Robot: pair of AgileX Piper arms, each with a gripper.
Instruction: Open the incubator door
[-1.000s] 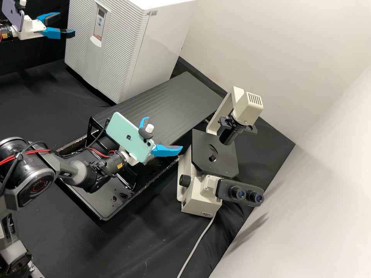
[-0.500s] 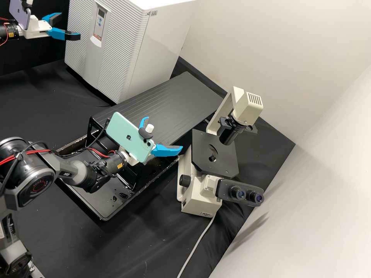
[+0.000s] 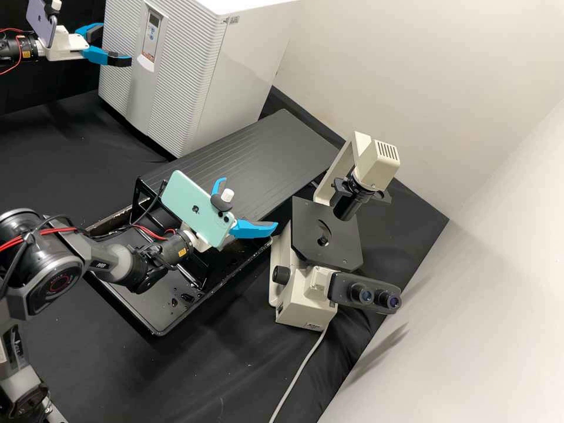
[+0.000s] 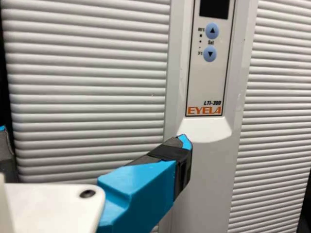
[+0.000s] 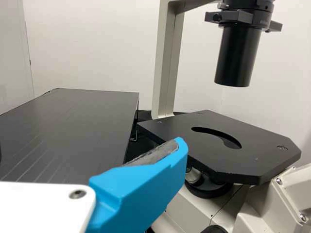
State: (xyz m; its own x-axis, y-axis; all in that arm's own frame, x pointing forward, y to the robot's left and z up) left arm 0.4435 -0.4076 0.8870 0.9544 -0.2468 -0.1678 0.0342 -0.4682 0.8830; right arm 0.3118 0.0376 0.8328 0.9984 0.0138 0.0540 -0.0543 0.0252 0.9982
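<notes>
Movement since the earlier frames: the left gripper [image 3: 115, 44] has advanced toward the front of the incubator [image 3: 241, 82]. The right gripper [image 3: 249, 202] has kept its position.

End effectors: the left gripper is open, its two fingers wide apart with nothing between them. One fingertip [image 4: 182, 167] is positioned at the center column [image 4: 201, 184] of the door [image 3: 176, 97], by the lower edge of the control panel [image 4: 209, 73]; contact cannot be determined. The right gripper is also open and holds nothing; it is positioned above the worktop [image 3: 235, 364], between the black platform [image 3: 252, 153] and the microscope [image 3: 329, 299].

Task item: one incubator stands upright at the far edge of the worktop. Its single door is closed.

Count:
- Grippers: two, with one phone mounted on each, purple [image 3: 42, 24] and green [image 3: 197, 208].
- Panel buttons: two, blue [image 4: 212, 30].
- Microscope: one, with two eyepieces [image 3: 365, 295], near the right corner of the worktop.
- Platform: one, beside the incubator.
- Tray [image 3: 138, 311]: one, black, under the right arm.
</notes>
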